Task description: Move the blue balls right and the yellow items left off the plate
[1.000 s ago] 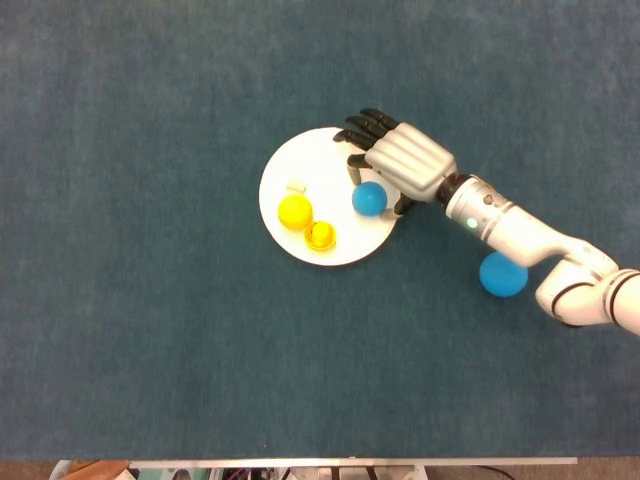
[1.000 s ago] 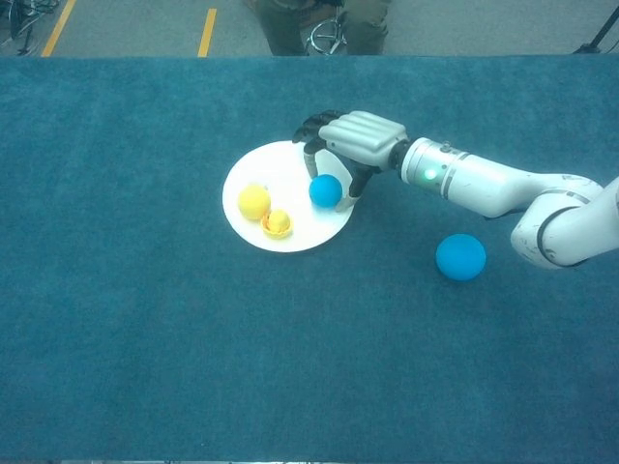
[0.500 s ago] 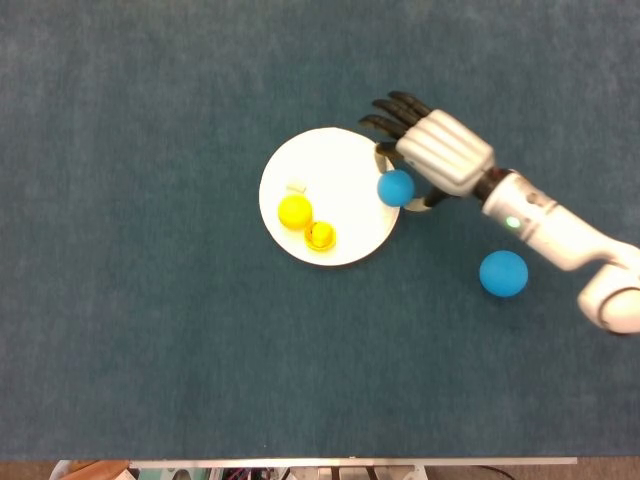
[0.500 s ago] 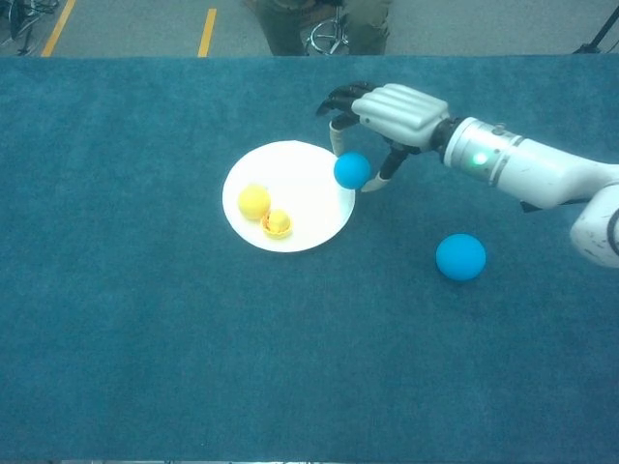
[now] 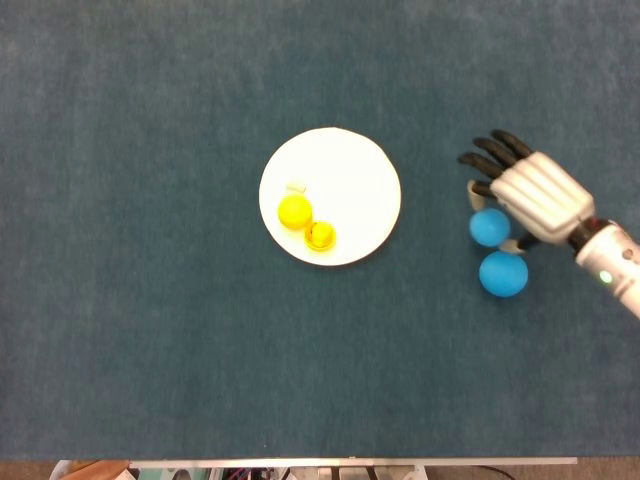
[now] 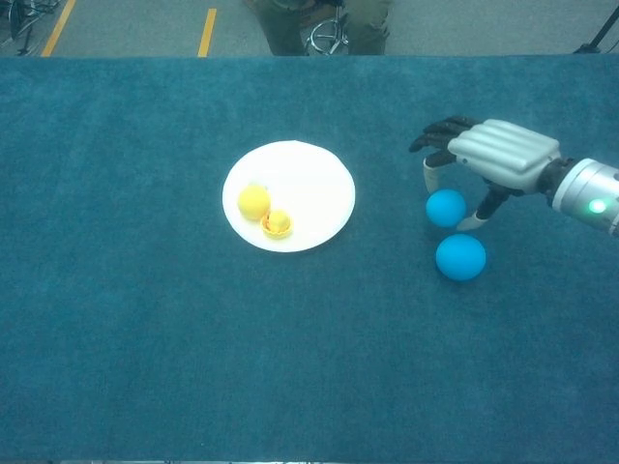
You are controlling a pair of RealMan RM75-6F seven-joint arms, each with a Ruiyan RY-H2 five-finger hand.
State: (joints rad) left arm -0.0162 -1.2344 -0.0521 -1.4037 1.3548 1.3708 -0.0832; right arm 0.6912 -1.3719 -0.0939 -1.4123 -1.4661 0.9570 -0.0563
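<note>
Even, soft light falls from overhead across the table [image 5: 150, 330], and the white plate [image 5: 345, 180] is the brightest thing in the head view, close to blown out with barely any shading on it. Shadows are faint and short, just a slight darkening under the right hand [image 6: 493, 159] in the chest view. Both views are a little soft and grainy, the carpet weave smeared; the chest view carries a teal cast, its far table edge bowing slightly.

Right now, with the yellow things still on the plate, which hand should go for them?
Probably the left: the yellow ball and yellow item sit on the plate's left half and go left, while the right hand is far right over a blue ball. The left hand isn't visible.
</note>
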